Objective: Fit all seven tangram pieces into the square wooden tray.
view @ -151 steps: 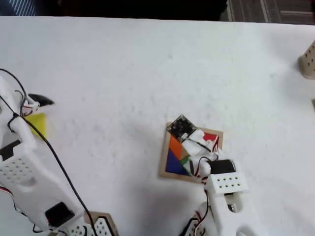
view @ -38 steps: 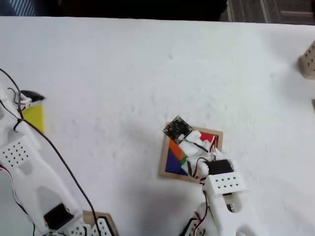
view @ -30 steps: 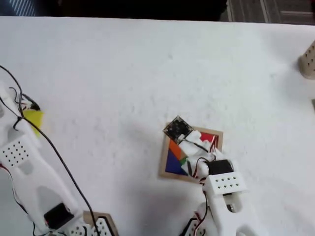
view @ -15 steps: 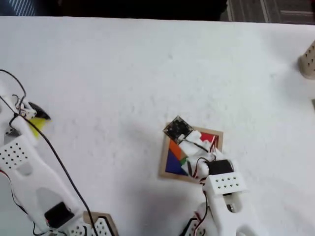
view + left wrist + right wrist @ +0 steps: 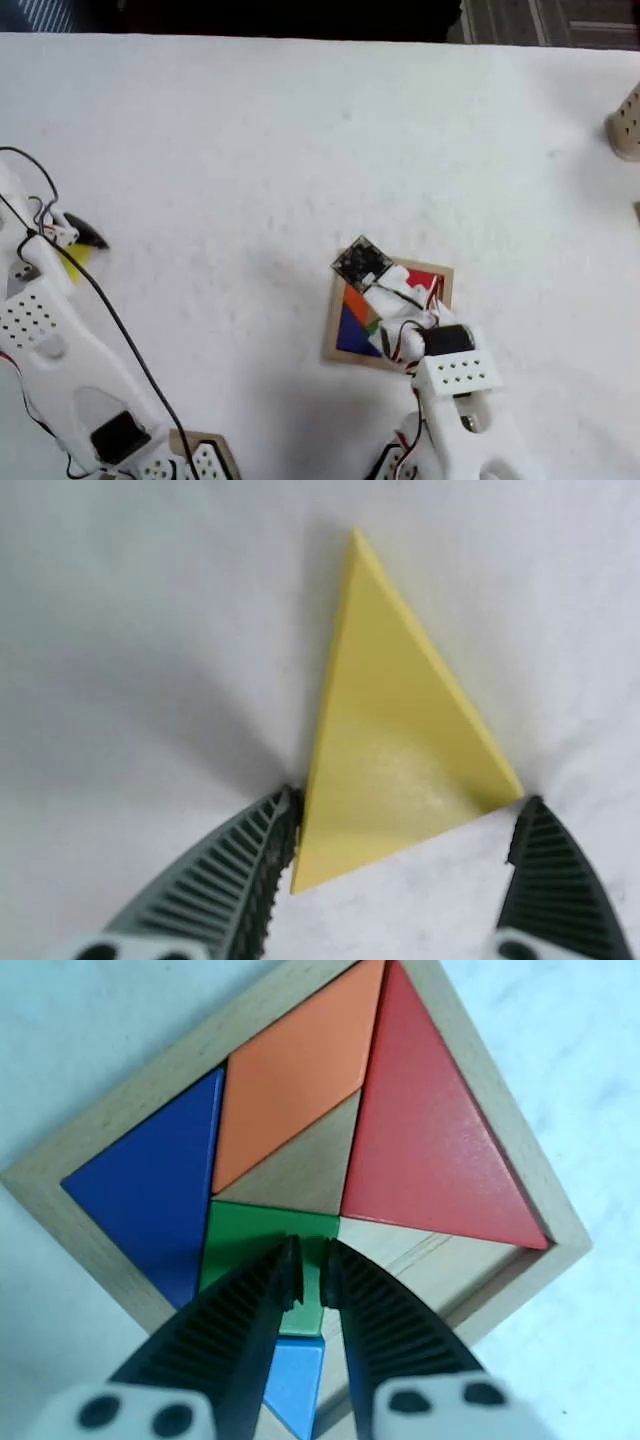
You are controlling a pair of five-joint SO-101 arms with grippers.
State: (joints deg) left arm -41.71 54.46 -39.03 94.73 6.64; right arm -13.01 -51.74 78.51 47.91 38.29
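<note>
Now pinching the yellow triangle (image 5: 400, 750) by its base corners in the wide-spread left pincer (image 5: 405, 815), far left on the worktop (image 5: 300, 130), well apart from the wooden tray (image 5: 336, 345) lying under the near-shut, empty right pincer (image 5: 312, 1260).

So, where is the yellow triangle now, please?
The yellow triangle is at the high view's left edge, between the jaws of the left gripper, well left of the tray.
</note>
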